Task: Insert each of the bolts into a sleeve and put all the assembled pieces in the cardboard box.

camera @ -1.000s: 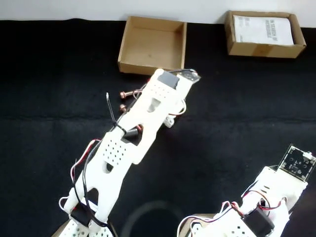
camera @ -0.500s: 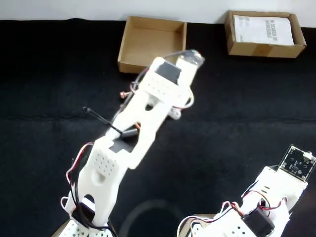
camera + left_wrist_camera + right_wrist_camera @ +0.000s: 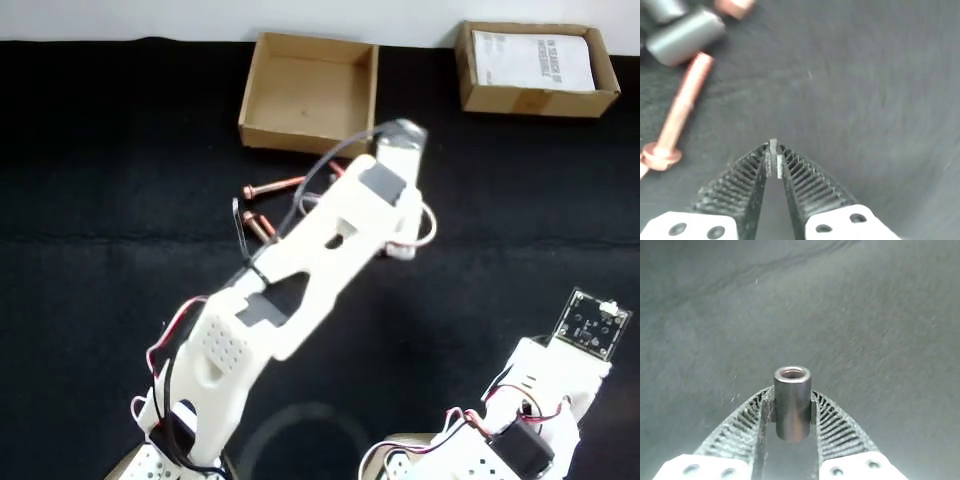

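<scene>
High view shows you the left arm (image 3: 300, 270) stretched from the near left edge over the black cloth (image 3: 100, 150), with its wrist just near of the cardboard box (image 3: 300, 135). Left of that wrist, the far bolt (image 3: 275, 187) and the near bolt (image 3: 262, 228) lie on the cloth, close to the box's front wall. The right arm (image 3: 540, 400) sits at the near right corner, well apart from them.

Left wrist view shows you the left gripper (image 3: 773, 152) with its fingers pressed together at the tips, above the cloth. A copper bolt (image 3: 677, 117) lies near it, its threaded end just beside a lying sleeve (image 3: 685, 36).

Right wrist view shows you the right gripper (image 3: 792, 407) pinching an upright sleeve (image 3: 792, 390), its bore toward the camera.
</scene>
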`<move>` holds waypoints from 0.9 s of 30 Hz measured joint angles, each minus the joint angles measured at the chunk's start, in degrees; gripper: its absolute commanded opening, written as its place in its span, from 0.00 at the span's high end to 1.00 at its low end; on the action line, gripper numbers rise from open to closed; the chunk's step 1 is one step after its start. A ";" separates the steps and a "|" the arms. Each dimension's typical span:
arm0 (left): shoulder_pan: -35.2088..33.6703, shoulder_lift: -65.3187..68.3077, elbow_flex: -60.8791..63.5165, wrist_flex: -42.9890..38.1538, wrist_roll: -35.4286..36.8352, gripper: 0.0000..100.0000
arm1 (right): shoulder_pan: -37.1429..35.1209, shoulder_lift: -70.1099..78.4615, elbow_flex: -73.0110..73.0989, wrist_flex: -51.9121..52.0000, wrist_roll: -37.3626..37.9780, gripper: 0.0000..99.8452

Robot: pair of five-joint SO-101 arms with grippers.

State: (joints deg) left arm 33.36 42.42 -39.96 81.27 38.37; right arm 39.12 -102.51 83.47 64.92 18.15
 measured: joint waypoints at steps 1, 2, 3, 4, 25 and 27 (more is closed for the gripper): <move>-0.97 0.00 0.00 -0.35 3.08 0.99 | -0.35 0.00 0.00 0.88 0.00 0.99; -2.02 0.00 0.00 -0.70 5.98 0.99 | -0.62 0.00 0.00 1.67 0.00 0.99; -3.16 0.00 0.00 -0.97 8.70 0.99 | -0.62 0.00 0.00 2.37 0.00 0.99; -4.13 0.00 0.00 -0.97 11.43 0.99 | -0.62 0.00 0.00 2.90 0.00 0.99; -9.23 5.71 0.62 -2.02 40.18 0.84 | -11.08 0.00 0.00 5.80 2.11 0.99; -9.23 6.24 0.35 -1.93 40.18 0.77 | -11.08 0.00 0.00 5.80 2.29 0.99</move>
State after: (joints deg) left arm 24.13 48.66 -39.60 79.34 78.55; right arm 28.04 -102.51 83.47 70.73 20.44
